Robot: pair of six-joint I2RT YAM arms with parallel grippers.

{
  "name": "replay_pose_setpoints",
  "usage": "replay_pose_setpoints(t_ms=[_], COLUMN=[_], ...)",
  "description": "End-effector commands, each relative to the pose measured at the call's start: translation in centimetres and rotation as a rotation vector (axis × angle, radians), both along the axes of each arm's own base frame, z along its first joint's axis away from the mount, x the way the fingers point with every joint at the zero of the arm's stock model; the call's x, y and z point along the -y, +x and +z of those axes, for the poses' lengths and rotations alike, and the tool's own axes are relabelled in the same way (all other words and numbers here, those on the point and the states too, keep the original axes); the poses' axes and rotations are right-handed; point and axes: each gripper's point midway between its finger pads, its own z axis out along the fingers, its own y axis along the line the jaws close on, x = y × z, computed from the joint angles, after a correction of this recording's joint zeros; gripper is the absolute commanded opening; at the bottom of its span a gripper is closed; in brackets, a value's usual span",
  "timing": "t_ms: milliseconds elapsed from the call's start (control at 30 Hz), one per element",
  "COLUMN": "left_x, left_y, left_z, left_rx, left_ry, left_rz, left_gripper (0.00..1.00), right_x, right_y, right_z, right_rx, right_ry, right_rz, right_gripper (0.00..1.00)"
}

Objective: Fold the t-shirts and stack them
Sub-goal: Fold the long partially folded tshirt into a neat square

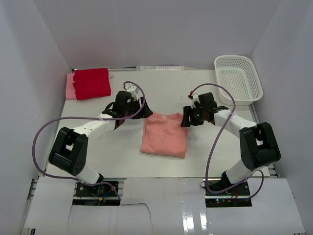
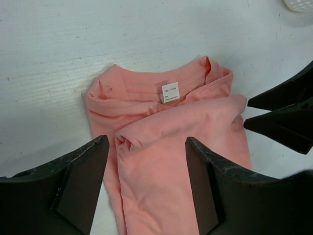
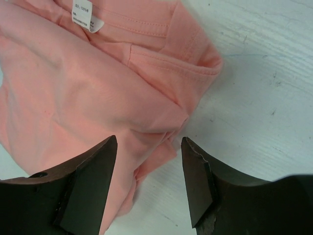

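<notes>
the pink shirt (image 1: 70, 87) lies mostly hidden under the red shirt (image 1: 91, 82); the label (image 2: 170, 92) print is unreadable.

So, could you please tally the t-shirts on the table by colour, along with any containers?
Red t-shirt: 1
Pink t-shirt, under the red one: 1
Salmon t-shirt: 1
White basket: 1
Total: 4
</notes>
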Motion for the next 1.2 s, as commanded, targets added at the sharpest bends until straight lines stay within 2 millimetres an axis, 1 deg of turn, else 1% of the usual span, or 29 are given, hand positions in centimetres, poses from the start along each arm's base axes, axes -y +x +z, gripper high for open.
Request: replay_pose_setpoints(t_ms=[0, 33, 167, 200, 233, 267, 333, 400, 467, 600, 667, 733, 767, 800, 833, 933, 1167], left_x=[0.3, 0.2, 0.2, 0.2, 0.2, 0.3, 0.2, 0.2, 0.1, 0.0, 0.0, 0.2, 0.4, 0.6, 0.7, 1.2, 1.6], left_y=[0.9, 1.0, 1.0, 1.0, 1.0, 0.9, 0.8, 0.7, 0.6, 0.4, 0.4, 0.3, 0.2, 0.3, 0.2, 0.2, 0.3], left_z=[0.3, 0.0, -1.1, -1.4, -1.5, -1.5, -1.4, -1.2, -0.9, -0.4, -0.5, -0.8, -0.8, -1.0, -1.0, -1.6, -3.1], left_rx=[0.063, 0.057, 0.042, 0.033, 0.033, 0.031, 0.033, 0.037, 0.046, 0.065, 0.067, 0.059, 0.054, 0.047, 0.040, 0.016, -0.032], left_ry=[0.003, 0.009, 0.019, 0.018, 0.018, 0.014, 0.012, 0.010, 0.009, 0.005, 0.006, 0.005, -0.003, -0.007, -0.011, -0.022, -0.013], left_rz=[-0.015, -0.010, -0.010, -0.007, -0.009, -0.013, -0.012, -0.012, -0.012, -0.017, -0.022, -0.028, -0.042, -0.047, -0.052, -0.074, -0.083], left_gripper=[0.73, 0.71, 0.69, 0.69, 0.68, 0.68, 0.68, 0.68, 0.68, 0.68, 0.67, 0.64, 0.62, 0.57, 0.56, 0.57, 0.59], right_x=[-0.4, -0.5, -0.9, -0.9, -0.9, -1.0, -0.9, -1.0, -1.0, -1.2, -1.3, -1.3, -1.3, -1.3, -1.4, -1.4, -1.5], right_y=[2.1, 2.2, 2.5, 2.6, 2.6, 2.7, 2.7, 2.7, 2.8, 2.8, 2.8, 2.9, 2.8, 2.9, 2.9, 2.9, 2.9], right_z=[0.3, 0.2, -0.8, -0.9, -1.0, -1.1, -1.1, -1.0, -0.9, -0.8, -0.8, -0.7, -0.8, -0.8, -0.8, -0.9, -0.8], right_rx=[0.072, 0.074, 0.050, 0.050, 0.050, 0.052, 0.052, 0.058, 0.061, 0.058, 0.059, 0.059, 0.056, 0.055, 0.056, 0.052, 0.050], right_ry=[0.006, 0.009, 0.016, 0.014, 0.014, 0.014, 0.015, 0.018, 0.021, 0.032, 0.034, 0.036, 0.036, 0.037, 0.038, 0.039, 0.044], right_rz=[0.012, 0.013, 0.017, 0.017, 0.016, 0.018, 0.014, 0.015, 0.015, 0.018, 0.019, 0.017, 0.018, 0.017, 0.018, 0.018, 0.018], right_gripper=[0.62, 0.62, 0.61, 0.56, 0.53, 0.47, 0.37, 0.31, 0.26, 0.25, 0.23, 0.22, 0.22, 0.22, 0.22, 0.24, 0.24])
